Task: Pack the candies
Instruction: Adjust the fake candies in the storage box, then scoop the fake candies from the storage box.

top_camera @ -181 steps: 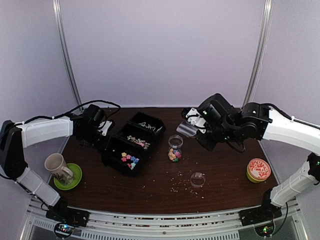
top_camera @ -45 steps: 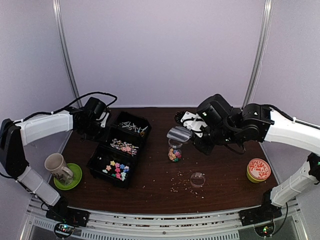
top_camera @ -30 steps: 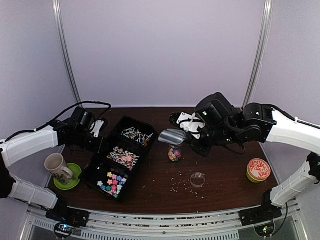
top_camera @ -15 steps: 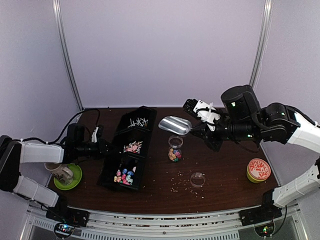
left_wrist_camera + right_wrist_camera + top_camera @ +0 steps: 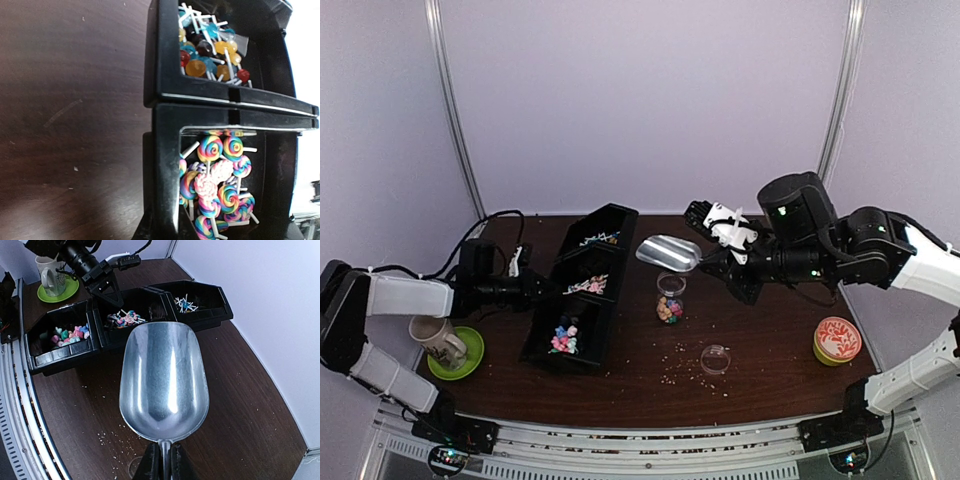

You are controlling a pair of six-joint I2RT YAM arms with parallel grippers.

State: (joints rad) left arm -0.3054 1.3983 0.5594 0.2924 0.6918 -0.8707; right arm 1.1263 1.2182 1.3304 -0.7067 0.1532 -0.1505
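The left gripper [image 5: 523,291] was shut tight on the left side of the tray [image 5: 65,356], which stood tipped on the left half of the worktop [image 5: 770,340]. The candies [image 5: 67,334] lay in its three boxes, and some in the jar [image 5: 670,300] near the middle. The right gripper [image 5: 161,461] was clamped on the handle of the scoop [image 5: 164,375], held up near the jar

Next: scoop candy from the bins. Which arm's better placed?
Right: the right gripper holds the empty scoop facing the bin tray; the left gripper is clamped on that tray's edge, holding it tilted.
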